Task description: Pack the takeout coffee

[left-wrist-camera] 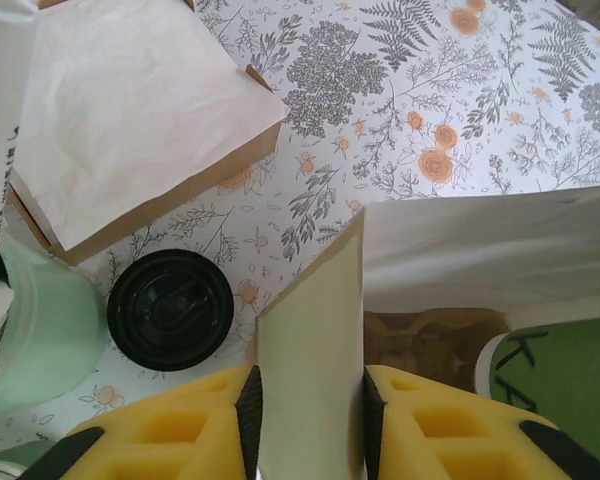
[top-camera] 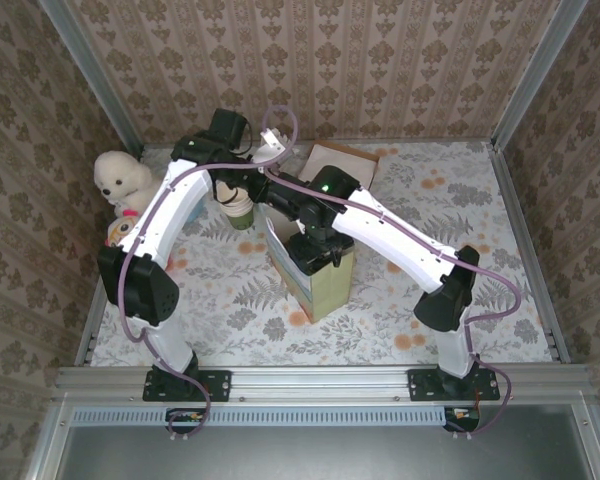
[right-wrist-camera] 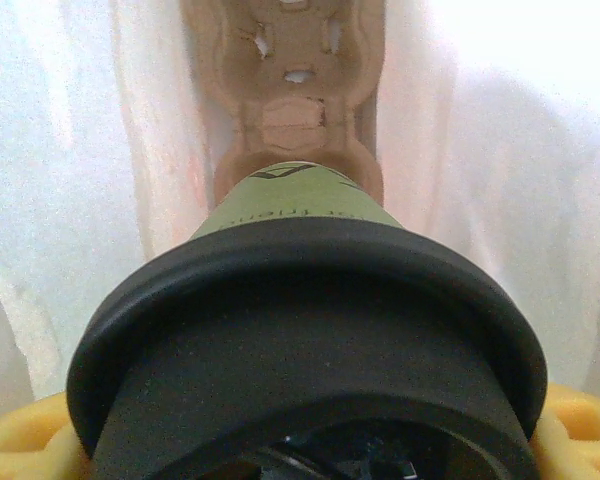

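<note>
At far left, a white plush toy [top-camera: 118,178] is sitting at the edge of the table [top-camera: 480,200], well apart from the work. Next right, a stack of green cups [top-camera: 240,208] is standing under the left arm. A loose black lid [left-wrist-camera: 170,310] is lying flat on the table just beside the bag.

The left gripper [left-wrist-camera: 310,385] is closing around an upright fold of the paper bag [left-wrist-camera: 480,250] — both yellow fingers are still apart on either side of the paper.

At centre, the takeout coffee [right-wrist-camera: 300,330] is sitting inside the bag. Its long axis is running down into the bag. The black lid is facing the right wrist and the green base is pointing at the pulp cup carrier [right-wrist-camera: 290,90] on the bag floor. Whether base and carrier are touching cannot be told.

The right gripper [right-wrist-camera: 300,440] is holding the cup at its lid end, with yellow pads [right-wrist-camera: 580,420] showing on either side. The white bag walls are standing close on both sides of the cup.

Behind the bag, a brown box [top-camera: 342,165] is lying on the table.
</note>
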Controlling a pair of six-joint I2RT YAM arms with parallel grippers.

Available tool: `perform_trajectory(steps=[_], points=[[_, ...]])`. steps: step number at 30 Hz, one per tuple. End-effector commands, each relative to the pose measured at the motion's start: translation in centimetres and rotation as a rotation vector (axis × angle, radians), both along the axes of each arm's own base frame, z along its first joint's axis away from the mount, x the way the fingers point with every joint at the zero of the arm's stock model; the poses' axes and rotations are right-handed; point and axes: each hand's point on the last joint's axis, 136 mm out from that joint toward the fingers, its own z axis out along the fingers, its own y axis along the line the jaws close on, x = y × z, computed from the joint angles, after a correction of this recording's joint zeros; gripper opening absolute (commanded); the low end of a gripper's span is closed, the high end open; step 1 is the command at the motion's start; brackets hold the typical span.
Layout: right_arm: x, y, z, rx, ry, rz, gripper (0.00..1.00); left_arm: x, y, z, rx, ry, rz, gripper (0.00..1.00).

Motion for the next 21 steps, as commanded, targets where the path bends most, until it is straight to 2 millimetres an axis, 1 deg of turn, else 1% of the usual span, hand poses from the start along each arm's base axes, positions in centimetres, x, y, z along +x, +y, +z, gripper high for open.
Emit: perform_trajectory(steps=[1, 5, 8, 13, 16, 21], points=[[-0.6, -0.5, -1.0, -0.059, 0.07, 0.006, 0.58, -0.4, -0.4, 1.2, -0.03, -0.019, -0.024, 0.24], [0.0, -0.5, -1.6, -0.088, 0.067, -0.008, 0.59, -0.5, -0.2, 0.9, -0.02, -0.014, -0.029, 0.17], [0.3, -0.6, -1.7, -0.098, 0.059, -0.011, 0.58, -0.5, -0.3, 0.7, -0.019, -0.012, -0.034, 0.15], [0.5, -0.5, -2.4, -0.105, 0.084, -0.003, 0.57, -1.1, -1.0, 1.4, -0.071, 0.004, -0.066, 0.06], [0.7, -0.4, -2.6, -0.102, 0.088, -0.001, 0.57, -1.1, -1.0, 1.4, -0.076, 0.01, -0.067, 0.0], [1.1, -0.6, -3.1, -0.113, 0.095, -0.008, 0.57, -1.2, -1.0, 1.2, -0.07, 0.022, -0.065, 0.0]])
